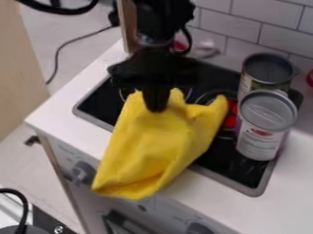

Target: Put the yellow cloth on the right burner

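The black gripper hangs over the upper left half of the black stove top, pointing down and shut on the upper part of the yellow cloth. From the fingertips the cloth drapes toward the lower left, in front of the stove's front edge and the counter edge. Its right corner spreads toward the cans. Parts of ring-shaped burner markings show beside the gripper and behind the cloth's right corner; the cloth and cans hide much of the stove. Whether the cloth touches the surface, I cannot tell.
Two open metal cans, one in front and one behind, stand at the stove's right side. A red burner marking shows between cloth and cans. White tiles back the counter; knobs line its front.
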You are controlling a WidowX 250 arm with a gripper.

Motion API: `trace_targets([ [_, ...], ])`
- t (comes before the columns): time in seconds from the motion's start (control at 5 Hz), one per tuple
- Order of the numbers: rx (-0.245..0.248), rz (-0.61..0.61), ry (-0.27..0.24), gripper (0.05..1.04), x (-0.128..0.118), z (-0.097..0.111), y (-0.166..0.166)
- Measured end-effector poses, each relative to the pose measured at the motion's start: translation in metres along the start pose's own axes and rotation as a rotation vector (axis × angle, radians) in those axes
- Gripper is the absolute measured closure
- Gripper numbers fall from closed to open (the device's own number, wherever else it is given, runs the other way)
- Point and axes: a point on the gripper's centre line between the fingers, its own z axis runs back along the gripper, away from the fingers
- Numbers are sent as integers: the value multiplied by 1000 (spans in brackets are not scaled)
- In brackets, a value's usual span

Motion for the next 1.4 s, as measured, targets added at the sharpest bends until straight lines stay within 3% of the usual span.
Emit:
trace_targets([
  [0.2,-76,-36,85,1031,-13,22,-8],
  [0.4,-120,-61,100,1031,-24,40,-10],
  [0.6,-155,-35,42,1031,-17,52,-7],
  [0.8,-160,0,15,1031,-4,59,-7],
  [1.0,-144,10,2,1031,0,59,-4],
  [1.4,11,170,-117,1031,52,17,28],
])
